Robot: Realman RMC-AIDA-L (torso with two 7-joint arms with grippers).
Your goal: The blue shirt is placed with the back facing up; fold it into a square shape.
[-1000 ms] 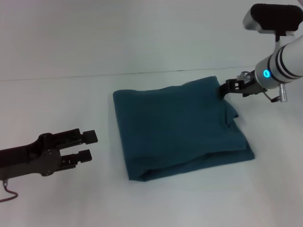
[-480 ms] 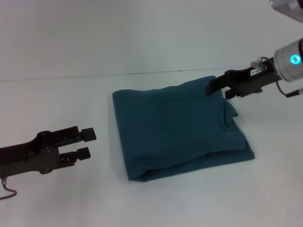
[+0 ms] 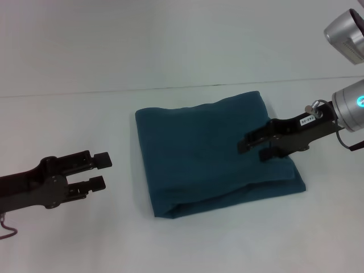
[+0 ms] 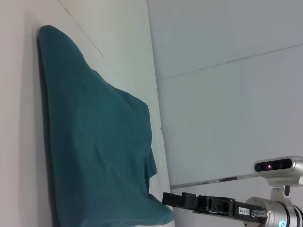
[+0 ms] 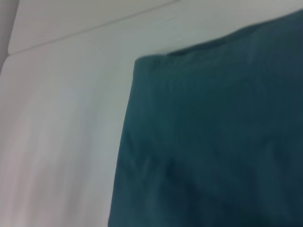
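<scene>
The blue shirt (image 3: 213, 151) lies folded into a rough square in the middle of the white table, plain side up, with layered edges along its near and right sides. My right gripper (image 3: 256, 146) hovers over the shirt's right part, open, with nothing between its fingers. My left gripper (image 3: 100, 170) is open to the left of the shirt, a short gap away from its left edge. The left wrist view shows the shirt (image 4: 94, 142) with the right gripper (image 4: 187, 201) beyond it. The shirt (image 5: 218, 142) fills most of the right wrist view.
The white table (image 3: 68, 239) spreads around the shirt on all sides, and its far edge (image 3: 85, 92) meets a pale wall. A thin red cable (image 3: 8, 230) hangs under my left arm at the near left.
My right gripper has left the shirt's far right corner and moved nearer and leftward, over the shirt's right part. The left gripper has barely moved. The shirt has stayed put.
</scene>
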